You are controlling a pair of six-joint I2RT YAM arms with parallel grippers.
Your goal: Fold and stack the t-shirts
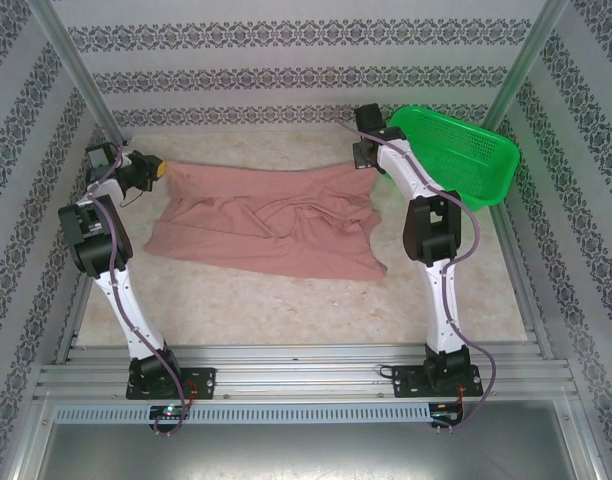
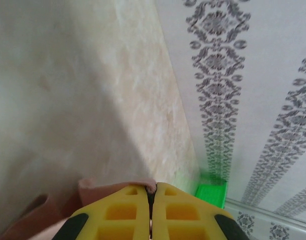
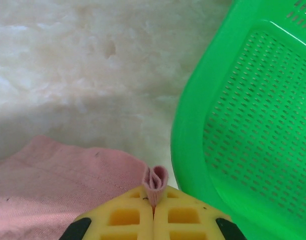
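The salmon-pink t-shirt (image 1: pixel 266 220) is lying spread but rumpled across the middle of the table (image 1: pixel 286 310), its creases bunching toward the centre and its near hem trailing toward five o'clock. The left gripper (image 1: pixel 158 172) is sitting at the shirt's ten o'clock corner. Seen from its wrist, the left gripper (image 2: pixel 151 192) is pressing its yellow pads together on a sliver of pink cloth (image 2: pixel 108 187). The right gripper (image 1: pixel 364 158) is working at the two o'clock corner, just beside the green mesh basket (image 1: pixel 456 150). In its own view the right gripper (image 3: pixel 154 200) is pinching a small doubled fold of the shirt (image 3: pixel 58 175), with the basket (image 3: pixel 253 115) crowding in from three o'clock. So both sets of jaws are clamping the garment along its far edge. The cloth is looking light, soft and wholly limp, so it is probably going to sag, drag and wrinkle rather than hold any shape, and a thin pinch could be slipping free under a tug. Corners, shoulder seams and the hem are likely offering the surest holds, since the doubled fabric there is giving the pads more to bite. Any lift on the right side is risking a snag against the basket rim.
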